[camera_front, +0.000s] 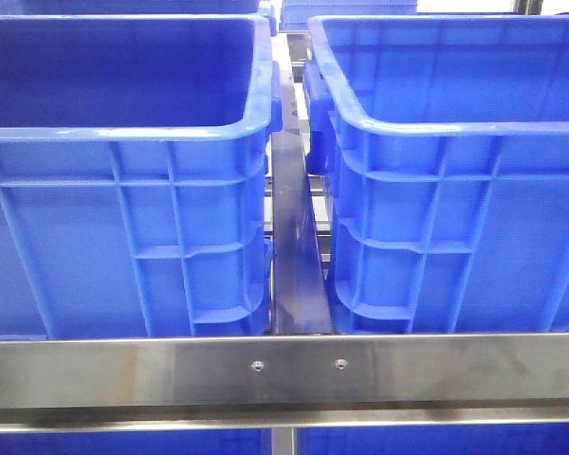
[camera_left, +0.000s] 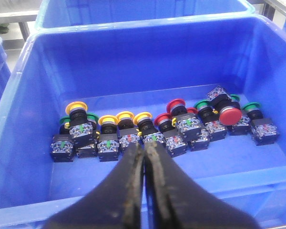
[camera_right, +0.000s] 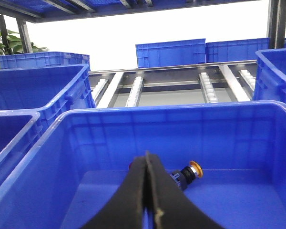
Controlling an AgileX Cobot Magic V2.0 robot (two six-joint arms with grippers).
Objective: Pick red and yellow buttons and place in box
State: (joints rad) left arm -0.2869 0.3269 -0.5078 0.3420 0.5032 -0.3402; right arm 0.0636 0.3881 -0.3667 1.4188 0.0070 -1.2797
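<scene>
Blue plastic fills the room from where I stand: two deep crates side by side on a steel rack, the left crate (camera_front: 123,142) and the right crate (camera_front: 455,142), with a metal rail (camera_front: 284,370) crossing in front of them. Neither arm shows in the front view.

From its wrist camera, the left gripper (camera_left: 144,157) hangs above the near wall of a bin (camera_left: 19,143), tilted down toward its floor, jaws pressed together with nothing between them. Beyond its tips, at about twelve o'clock, a row of push buttons lies on the floor: yellow-capped buttons (camera_left: 124,119) toward ten o'clock, red-capped buttons (camera_left: 229,115) toward two o'clock, green-capped ones among them.

The right gripper (camera_right: 147,164) is likewise pressed together and empty, poised over another bin (camera_right: 52,143) that holds a single yellow button (camera_right: 188,174) at roughly three o'clock from its tips.
</scene>
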